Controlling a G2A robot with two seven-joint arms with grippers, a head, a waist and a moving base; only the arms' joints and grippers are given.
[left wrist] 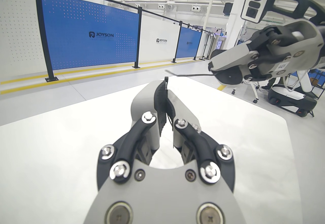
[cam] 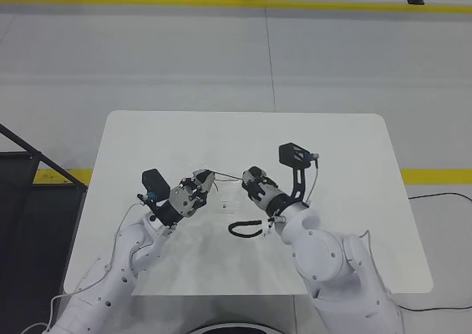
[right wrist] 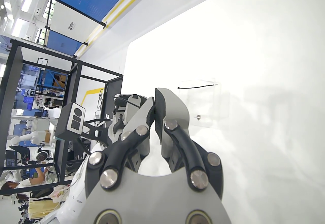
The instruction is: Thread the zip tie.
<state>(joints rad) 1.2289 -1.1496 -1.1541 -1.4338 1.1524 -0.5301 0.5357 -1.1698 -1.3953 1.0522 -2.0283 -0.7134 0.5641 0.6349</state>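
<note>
My left gripper (left wrist: 165, 98) is shut on a black zip tie, whose head (left wrist: 166, 81) sticks up just past the fingertips. My right gripper (left wrist: 215, 73) is shut on a thin black strap (left wrist: 188, 74) that points toward the left gripper. The strap's free tip ends just above the head; I cannot tell whether they touch. In the top view both grippers, left (cam: 202, 182) and right (cam: 252, 177), hang above the white table (cam: 344, 150), with the strap (cam: 227, 175) spanning the gap. The right wrist view has its own gripper (right wrist: 155, 105) shut, with the left gripper (right wrist: 127, 105) close beyond.
A spare black zip tie (right wrist: 196, 87) lies on a clear sheet (right wrist: 203, 118) on the table below the grippers. A curved black cord (cam: 248, 227) lies by the right wrist. A black frame (right wrist: 76, 78) stands off the table's left side.
</note>
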